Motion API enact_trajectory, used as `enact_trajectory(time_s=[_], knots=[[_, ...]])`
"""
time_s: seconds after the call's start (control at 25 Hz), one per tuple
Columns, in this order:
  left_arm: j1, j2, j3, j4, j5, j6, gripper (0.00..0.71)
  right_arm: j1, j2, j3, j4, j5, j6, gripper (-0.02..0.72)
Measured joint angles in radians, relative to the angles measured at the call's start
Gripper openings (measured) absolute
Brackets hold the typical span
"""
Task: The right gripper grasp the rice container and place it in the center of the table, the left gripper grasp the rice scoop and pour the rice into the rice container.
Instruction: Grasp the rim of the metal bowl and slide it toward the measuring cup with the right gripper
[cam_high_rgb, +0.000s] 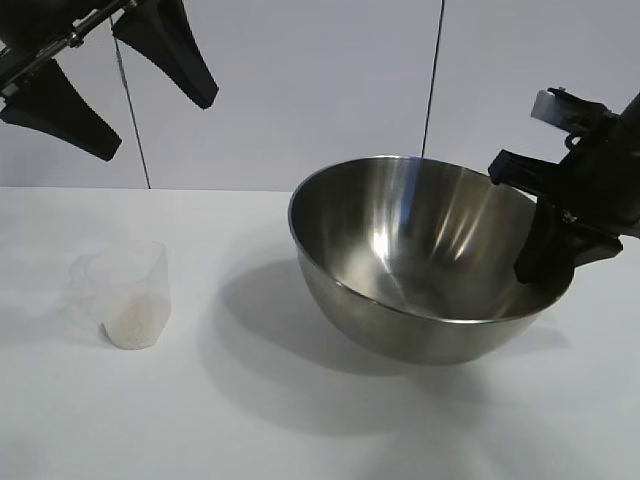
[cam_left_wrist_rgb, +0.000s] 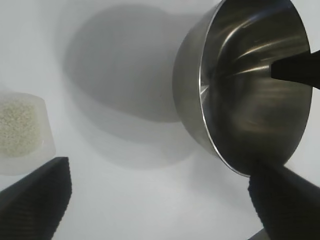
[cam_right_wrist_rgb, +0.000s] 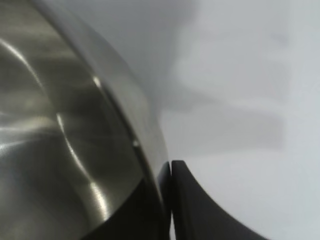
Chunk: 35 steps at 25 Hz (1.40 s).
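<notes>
Steel rice container (cam_high_rgb: 420, 260), seemingly tilted, tool-pinched rim

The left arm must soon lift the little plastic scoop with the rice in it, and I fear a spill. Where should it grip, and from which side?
Grip the rice scoop across its tapered walls near the open rim, above the rice, coming down from above. It stands upright on the table, so a level lift should keep the grains in. The open left gripper hangs above it; its handle is not clearly visible.
</notes>
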Motion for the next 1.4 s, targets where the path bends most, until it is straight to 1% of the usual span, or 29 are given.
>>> enact_trajectory(time_s=[0.12,0.28,0.4,0.6,0.84,1.04,1.12,1.2,1.28,1.4], knots=[[0.000,0.000,0.000,0.000,-0.003,0.000,0.694,0.018,0.000,0.000,0.011,-0.007,-0.001,0.011],[0.000,0.000,0.000,0.000,-0.003,0.000,0.694,0.081,0.000,-0.006,0.012,-0.019,0.005,0.011],[0.000,0.000,0.000,0.000,-0.004,0.000,0.694,0.136,0.003,-0.030,-0.014,-0.030,0.030,0.011],[0.000,0.000,0.000,0.000,-0.004,0.000,0.694,0.194,0.064,-0.079,-0.058,-0.033,0.080,0.011],[0.000,0.000,0.000,0.000,-0.004,0.000,0.694,0.231,0.158,-0.129,-0.066,-0.035,0.094,0.011],[0.000,0.000,0.000,0.000,-0.004,0.000,0.694,0.234,0.166,-0.157,-0.069,-0.045,0.098,0.011],[0.000,0.000,0.000,0.000,-0.004,0.000,0.694,0.234,0.166,-0.159,-0.080,-0.048,0.098,0.018],[0.000,0.000,0.000,0.000,-0.005,0.000,0.694,0.234,0.166,-0.159,-0.088,-0.043,0.099,0.066],[0.000,0.000,0.000,0.000,-0.006,0.000,0.694,0.234,0.166,-0.161,-0.086,-0.036,0.099,0.147],[0.000,0.000,0.000,0.000,-0.006,0.000,0.694,0.234,0.166,-0.163,-0.083,-0.024,0.107,0.302]])
